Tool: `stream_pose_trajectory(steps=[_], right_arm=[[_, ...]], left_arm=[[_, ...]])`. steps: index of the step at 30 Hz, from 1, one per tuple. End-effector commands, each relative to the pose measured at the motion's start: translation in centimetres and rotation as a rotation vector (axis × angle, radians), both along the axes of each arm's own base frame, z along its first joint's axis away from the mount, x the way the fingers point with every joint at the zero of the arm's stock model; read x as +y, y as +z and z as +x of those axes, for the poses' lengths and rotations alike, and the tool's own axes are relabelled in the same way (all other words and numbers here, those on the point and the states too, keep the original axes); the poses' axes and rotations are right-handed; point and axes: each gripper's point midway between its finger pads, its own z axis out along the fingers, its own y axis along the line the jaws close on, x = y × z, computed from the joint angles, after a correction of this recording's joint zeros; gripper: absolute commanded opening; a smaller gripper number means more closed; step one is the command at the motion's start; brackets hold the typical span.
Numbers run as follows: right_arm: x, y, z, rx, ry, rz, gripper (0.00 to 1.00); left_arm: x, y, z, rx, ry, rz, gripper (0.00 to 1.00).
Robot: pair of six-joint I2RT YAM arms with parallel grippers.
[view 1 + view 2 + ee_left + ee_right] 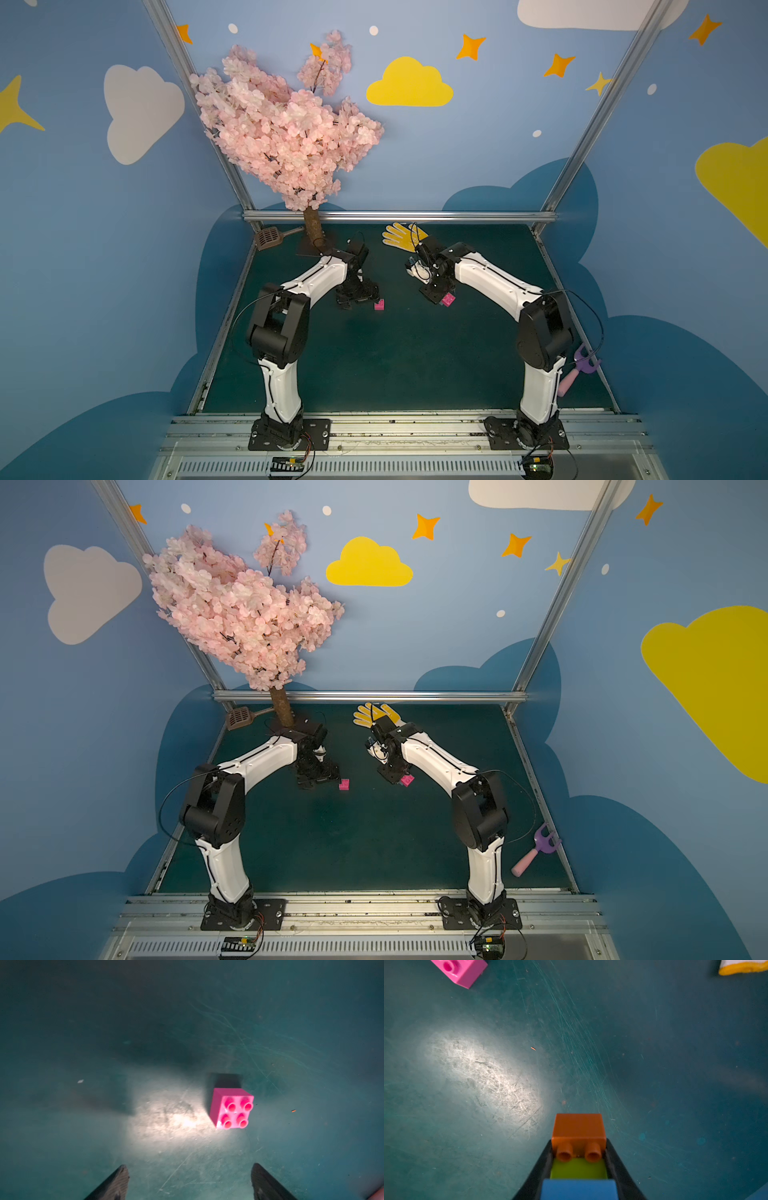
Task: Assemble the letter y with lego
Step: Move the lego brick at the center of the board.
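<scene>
Foreground: an aluminium rail carries both arm bases. Behind it lies the dark green counter, with an artificial blossom tree at its far left corner. The left arm and right arm lean inward. A yellow glove lies at the far edge, behind the right wrist.

Left end effector: fingers spread wide and holding nothing, near a loose pink brick that sits studs-up on the counter, between the two end effectors in both top views.

Right end effector: clamped on the brick cluster. Its orange brick, lime green brick and blue brick stand in line between the fingers. A second pink brick shows at its end in both top views.
</scene>
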Motion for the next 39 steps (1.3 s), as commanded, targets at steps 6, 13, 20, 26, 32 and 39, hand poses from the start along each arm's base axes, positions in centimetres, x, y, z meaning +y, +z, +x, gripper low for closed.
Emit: stream_pose_trajectory(steps=[6,13,20,26,32,39], right_arm=[[-1.4,0.2,-0.6,0.014,-0.062,0.019,0.00],[-1.5,0.4,-0.8,0.021,-0.068,0.033,0.00],[-1.1,0.4,-0.6,0.029,-0.072,0.042,0.00],[-1.0,0.5,-0.6,0.033,-0.068,0.042,0.00],[-1.2,0.7,-0.5,0.026,-0.075,0.037,0.00],[-1.4,0.7,-0.6,0.026,-0.081,0.037,0.00]], left_arm=[[-2.9,-1.9,2.6,-0.049,-0.086,0.120,0.84],[-2.9,-3.6,2.8,-0.013,-0.096,0.175,0.65],[-2.8,-4.2,2.4,-0.006,-0.107,0.211,0.54],[-2.9,-4.7,2.0,0.005,-0.107,0.222,0.39],[-3.4,-4.6,1.1,0.020,-0.094,0.194,0.30],[-4.4,-3.4,-2.5,0.032,-0.091,0.150,0.31]])
